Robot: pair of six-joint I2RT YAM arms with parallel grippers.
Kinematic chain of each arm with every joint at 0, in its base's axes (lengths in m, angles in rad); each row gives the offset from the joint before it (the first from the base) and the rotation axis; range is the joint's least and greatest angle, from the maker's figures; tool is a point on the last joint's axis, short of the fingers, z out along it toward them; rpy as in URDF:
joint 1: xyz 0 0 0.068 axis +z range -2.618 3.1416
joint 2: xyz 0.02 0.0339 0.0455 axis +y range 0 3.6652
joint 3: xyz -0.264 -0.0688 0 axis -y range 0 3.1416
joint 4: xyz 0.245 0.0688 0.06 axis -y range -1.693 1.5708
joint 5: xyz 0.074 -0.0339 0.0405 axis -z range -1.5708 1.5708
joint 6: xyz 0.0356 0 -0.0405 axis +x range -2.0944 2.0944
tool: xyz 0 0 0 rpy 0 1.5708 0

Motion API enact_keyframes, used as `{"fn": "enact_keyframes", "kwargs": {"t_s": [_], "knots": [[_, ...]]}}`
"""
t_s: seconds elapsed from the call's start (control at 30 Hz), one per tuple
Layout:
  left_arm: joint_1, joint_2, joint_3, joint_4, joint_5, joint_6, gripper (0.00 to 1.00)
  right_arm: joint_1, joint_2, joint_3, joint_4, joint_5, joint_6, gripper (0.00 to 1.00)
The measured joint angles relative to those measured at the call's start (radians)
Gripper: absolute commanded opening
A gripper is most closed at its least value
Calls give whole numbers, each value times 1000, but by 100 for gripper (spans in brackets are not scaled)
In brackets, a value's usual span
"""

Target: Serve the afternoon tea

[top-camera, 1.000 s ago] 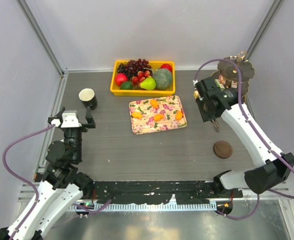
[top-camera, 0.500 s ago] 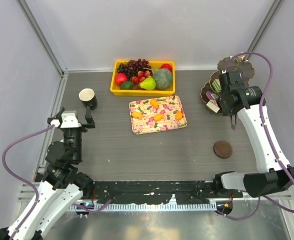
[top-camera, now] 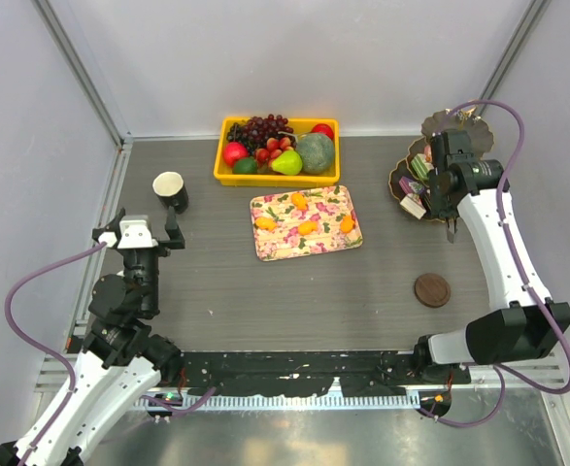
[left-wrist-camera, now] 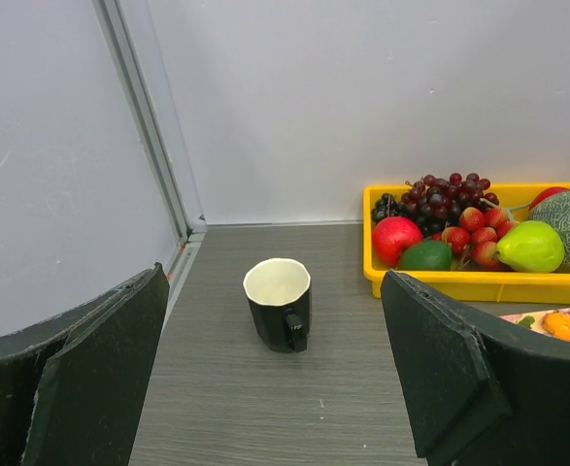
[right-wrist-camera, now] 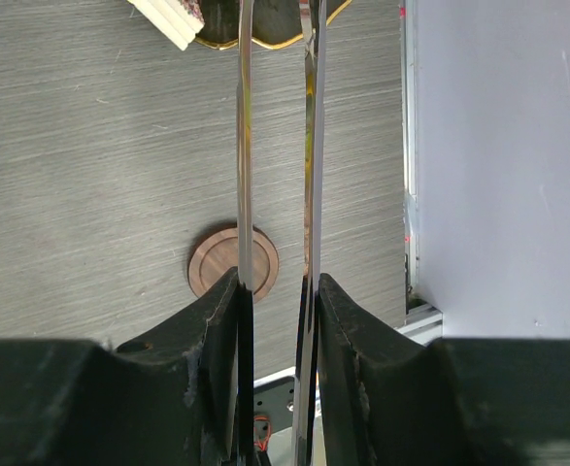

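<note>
Shifted a little further right beside three-tier stand (top-camera: 445, 121), right fingers (right-wrist-camera: 217, 311) pinch metal tongs (right-wrist-camera: 244, 146); left fingers (left-wrist-camera: 100, 379) gape wide before black cup (left-wrist-camera: 280, 311).

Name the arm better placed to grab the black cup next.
Left. The left gripper, open, faces the upright black cup, centred in its wrist view. The right gripper is across the table by the tiered stand, shut on metal tongs.

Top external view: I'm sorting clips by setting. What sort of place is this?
Probably a robot test cell, not a tearoom: white panels on metal posts wall in the grey table, and the cabled left arm and right arm are bolted at its near edge.
</note>
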Motion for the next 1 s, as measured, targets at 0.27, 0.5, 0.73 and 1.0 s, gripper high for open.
{"fn": "enact_keyframes", "kwargs": {"t_s": [0.27, 0.5, 0.73, 1.0], "knots": [[0, 0, -1, 0, 0, 0, 99, -48, 55, -13, 65, -14, -8, 33], [0, 1, -1, 0, 0, 0, 99, -73, 67, -23, 116, -58, -26, 34], [0, 1, -1, 0, 0, 0, 99, -75, 99, -36, 135, -90, -39, 38], [0, 8, -1, 0, 1, 0, 99, -75, 105, -45, 140, -87, -37, 46]]}}
